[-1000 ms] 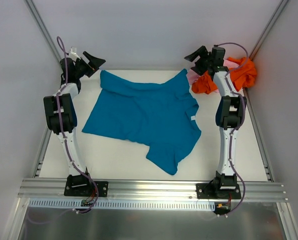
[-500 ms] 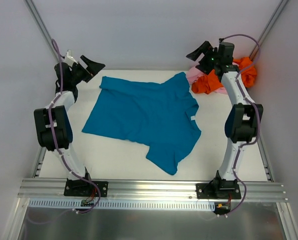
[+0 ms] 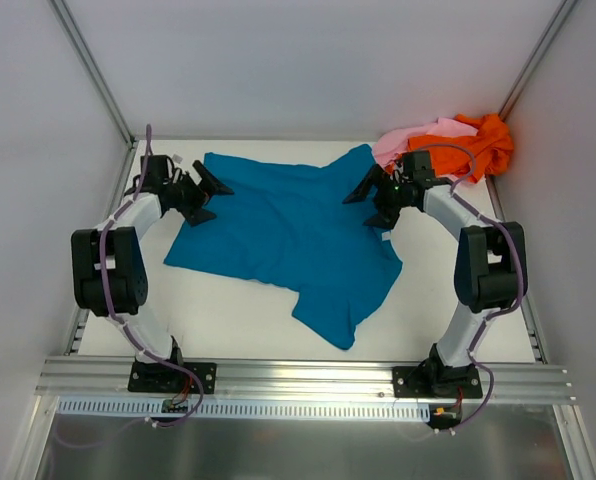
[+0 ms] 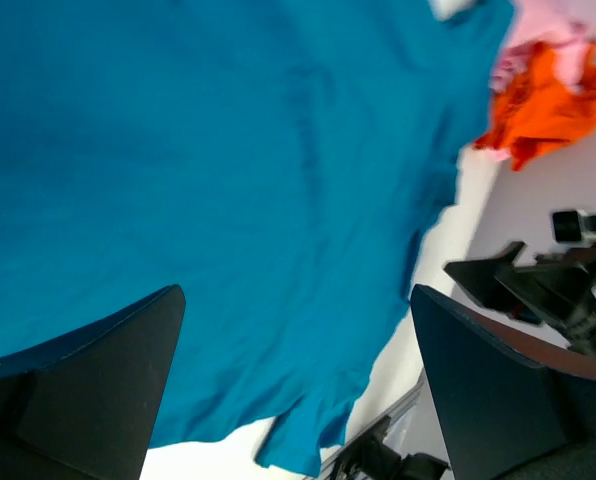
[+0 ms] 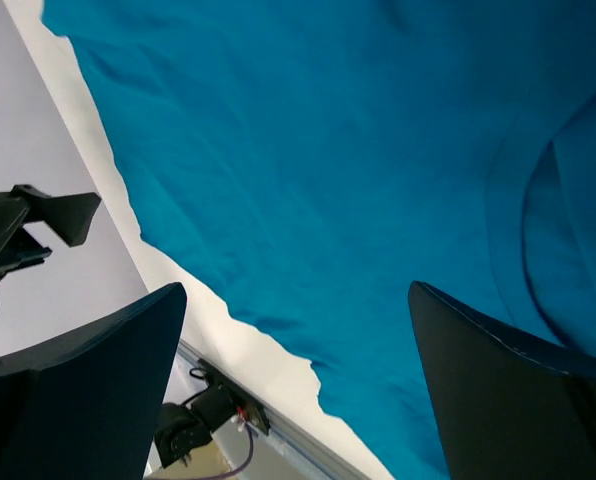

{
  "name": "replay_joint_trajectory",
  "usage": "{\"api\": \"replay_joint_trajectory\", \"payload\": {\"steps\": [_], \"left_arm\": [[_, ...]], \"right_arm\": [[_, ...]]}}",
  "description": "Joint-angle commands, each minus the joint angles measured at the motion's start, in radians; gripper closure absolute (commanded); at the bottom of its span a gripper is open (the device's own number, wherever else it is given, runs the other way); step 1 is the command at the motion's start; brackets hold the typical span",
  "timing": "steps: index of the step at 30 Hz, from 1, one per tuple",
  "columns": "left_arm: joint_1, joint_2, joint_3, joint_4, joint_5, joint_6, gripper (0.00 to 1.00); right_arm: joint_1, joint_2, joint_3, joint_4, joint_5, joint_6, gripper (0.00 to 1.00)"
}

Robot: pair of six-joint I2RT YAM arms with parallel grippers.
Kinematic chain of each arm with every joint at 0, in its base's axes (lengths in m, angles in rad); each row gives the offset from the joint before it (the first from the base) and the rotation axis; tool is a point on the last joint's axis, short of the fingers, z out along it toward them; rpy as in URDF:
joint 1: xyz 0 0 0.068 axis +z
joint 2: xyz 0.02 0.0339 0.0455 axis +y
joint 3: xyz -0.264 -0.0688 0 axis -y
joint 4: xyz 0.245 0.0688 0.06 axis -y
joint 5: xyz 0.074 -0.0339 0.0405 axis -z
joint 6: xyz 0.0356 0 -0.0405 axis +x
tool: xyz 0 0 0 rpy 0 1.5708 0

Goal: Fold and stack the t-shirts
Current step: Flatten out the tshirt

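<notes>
A teal-blue t-shirt (image 3: 290, 240) lies spread and rumpled across the middle of the white table, its small white neck tag (image 3: 386, 236) at the right edge. My left gripper (image 3: 210, 195) hangs open over the shirt's far-left corner, nothing between its fingers. My right gripper (image 3: 370, 198) stands open over the shirt's far-right part, also empty. The orange t-shirt (image 3: 468, 150) and the pale pink t-shirt (image 3: 408, 140) lie bunched together in the far right corner. In the wrist views the teal cloth (image 4: 228, 180) (image 5: 328, 160) fills the space under the wide-apart fingers.
White walls close in the table on the left, back and right. An aluminium rail (image 3: 298, 375) with both arm bases runs along the near edge. Bare white table (image 3: 228, 320) shows in front of the teal shirt.
Both arms have swung down from the far corners to low positions over the teal shirt's far edge. The right gripper has opened a little wider. The orange and pink pile is now uncovered.
</notes>
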Motion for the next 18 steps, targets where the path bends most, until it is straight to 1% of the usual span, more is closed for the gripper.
{"api": "replay_joint_trajectory", "payload": {"steps": [1,6,8,9,14,18], "left_arm": [[-0.033,0.063,0.076,-0.220,-0.077,0.046,0.01],[-0.087,0.148,0.157,-0.364,-0.165,0.079,0.01],[-0.087,0.174,0.185,-0.429,-0.203,0.104,0.01],[-0.124,0.188,0.194,-0.441,-0.223,0.106,0.01],[-0.155,0.241,0.219,-0.519,-0.292,0.126,0.01],[-0.170,0.242,0.192,-0.541,-0.329,0.136,0.01]], "right_arm": [[0.005,-0.022,0.000,-0.038,-0.049,-0.032,0.00],[0.009,0.019,-0.017,-0.066,-0.066,-0.050,0.00],[0.014,0.040,-0.018,-0.096,-0.066,-0.055,0.00],[0.017,0.057,-0.029,-0.101,-0.065,-0.058,0.01],[0.040,0.122,-0.063,-0.132,-0.079,-0.064,0.01],[0.058,0.152,-0.104,-0.133,-0.076,-0.069,0.00]]}}
